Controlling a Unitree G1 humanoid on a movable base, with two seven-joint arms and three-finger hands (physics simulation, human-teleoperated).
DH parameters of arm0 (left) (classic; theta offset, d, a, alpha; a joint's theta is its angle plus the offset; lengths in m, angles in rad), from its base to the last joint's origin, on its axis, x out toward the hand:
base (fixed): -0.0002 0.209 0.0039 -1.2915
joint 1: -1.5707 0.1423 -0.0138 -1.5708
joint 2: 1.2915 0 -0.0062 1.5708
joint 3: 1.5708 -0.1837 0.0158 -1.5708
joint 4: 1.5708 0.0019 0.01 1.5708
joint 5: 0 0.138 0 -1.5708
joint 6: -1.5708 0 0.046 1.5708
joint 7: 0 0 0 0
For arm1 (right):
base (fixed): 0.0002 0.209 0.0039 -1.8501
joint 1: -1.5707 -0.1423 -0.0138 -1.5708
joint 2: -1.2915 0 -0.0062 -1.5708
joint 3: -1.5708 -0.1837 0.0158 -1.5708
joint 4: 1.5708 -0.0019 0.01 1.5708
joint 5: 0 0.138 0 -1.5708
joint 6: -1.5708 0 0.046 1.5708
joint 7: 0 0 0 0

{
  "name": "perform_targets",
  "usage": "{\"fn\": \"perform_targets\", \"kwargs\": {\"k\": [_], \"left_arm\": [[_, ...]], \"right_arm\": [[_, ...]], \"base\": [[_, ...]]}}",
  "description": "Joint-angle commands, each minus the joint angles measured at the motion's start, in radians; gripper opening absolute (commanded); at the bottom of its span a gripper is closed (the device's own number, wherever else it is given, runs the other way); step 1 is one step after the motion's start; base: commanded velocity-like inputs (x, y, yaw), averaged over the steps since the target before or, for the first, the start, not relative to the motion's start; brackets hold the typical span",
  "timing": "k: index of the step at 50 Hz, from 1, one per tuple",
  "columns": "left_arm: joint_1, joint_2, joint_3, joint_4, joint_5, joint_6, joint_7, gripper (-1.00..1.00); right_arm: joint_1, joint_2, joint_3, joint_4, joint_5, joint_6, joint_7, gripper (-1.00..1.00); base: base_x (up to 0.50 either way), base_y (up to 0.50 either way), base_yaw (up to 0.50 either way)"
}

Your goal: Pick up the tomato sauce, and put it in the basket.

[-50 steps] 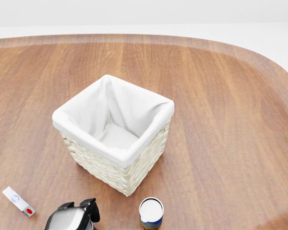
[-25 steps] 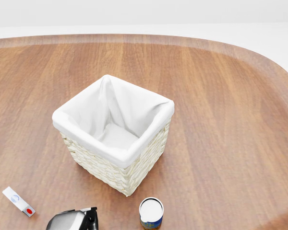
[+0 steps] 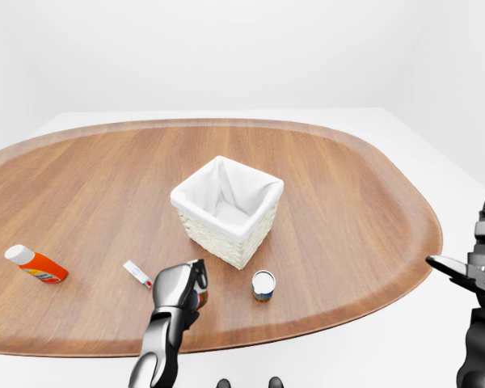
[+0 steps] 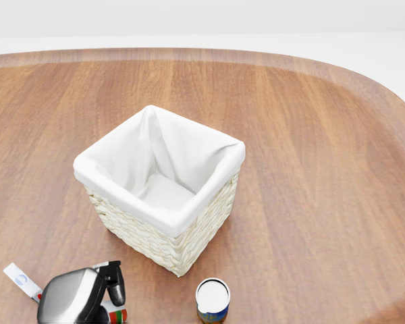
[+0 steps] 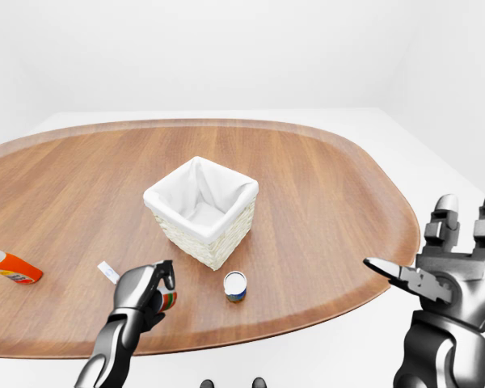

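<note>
The tomato sauce (image 5: 168,301) is a small can with a red and green label, and only a sliver of it shows past the fingers. My left hand (image 5: 157,293) is shut on it near the bottom left of the head view, just above the table's near edge. The can's label (image 4: 115,315) peeks out beneath the hand (image 4: 108,293). The wicker basket (image 4: 170,246) with a white cloth liner stands up and to the right of that hand, empty inside. Off the table's right side, my right hand (image 5: 436,271) hangs open with nothing in it.
A blue can with a white lid (image 4: 212,300) stands just below the basket. A small white stick with a red dot (image 4: 20,279) lies left of my left hand. An orange bottle (image 3: 37,265) lies at the far left of the wooden table (image 3: 347,210).
My left hand has come up and to the left into the head view, and the red and green can now shows under its fingers. The basket and blue can have not moved.
</note>
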Motion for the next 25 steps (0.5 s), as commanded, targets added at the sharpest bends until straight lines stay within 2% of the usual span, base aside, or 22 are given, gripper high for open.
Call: {"fn": "perform_targets", "kwargs": {"k": [1,2,5,7,10,15,19,20,21,23,25], "left_arm": [[0.036,-0.018,0.029,-0.229,-0.019,0.036,-0.066,-1.00],[0.040,-0.023,0.024,-0.273,-0.009,0.048,-0.092,-1.00],[0.036,-0.030,0.027,-0.354,-0.002,0.062,-0.143,-1.00],[0.036,-0.037,0.029,-0.421,-0.001,0.062,-0.183,-1.00],[0.036,-0.042,0.026,-0.464,0.005,0.062,-0.204,-1.00],[-0.012,-0.054,0.035,-0.527,0.004,0.062,-0.254,-1.00],[-0.122,-0.063,0.034,-0.532,0.024,0.062,-0.299,-1.00],[-0.167,-0.065,0.035,-0.527,0.035,0.062,-0.316,-1.00],[-0.254,-0.072,0.038,-0.520,0.034,0.062,-0.351,-1.00],[-0.327,-0.059,0.034,-0.487,0.071,0.062,-0.365,-1.00],[-0.436,-0.068,0.046,-0.445,0.052,0.062,-0.381,-1.00]], "right_arm": [[0.002,0.001,-0.002,-0.001,0.002,0.000,0.002,1.00],[0.001,0.001,-0.001,0.002,0.001,0.000,0.003,1.00],[0.004,0.002,-0.005,-0.001,0.005,0.000,0.004,1.00],[0.005,0.004,-0.006,-0.001,0.006,0.000,0.005,1.00],[0.005,0.004,-0.002,-0.002,0.001,0.000,0.003,1.00],[0.006,0.005,-0.005,-0.005,0.004,0.000,0.005,1.00],[0.007,0.004,-0.006,-0.005,0.005,0.000,0.004,1.00],[0.008,0.005,-0.009,-0.007,0.007,0.000,0.005,1.00],[0.009,0.006,-0.011,-0.006,0.009,0.000,0.007,1.00],[0.008,0.005,-0.011,-0.005,0.009,0.000,0.006,1.00],[0.008,0.006,-0.012,-0.006,0.010,0.000,0.005,1.00]], "base": [[0.00,0.00,0.00],[0.00,0.00,0.00],[0.00,0.00,0.00],[0.00,0.00,0.00],[0.00,0.00,0.00],[0.00,0.00,0.00],[0.00,0.00,0.00],[0.00,0.00,0.00],[0.00,0.00,0.00],[0.00,0.00,0.00],[0.00,0.00,0.00]]}}
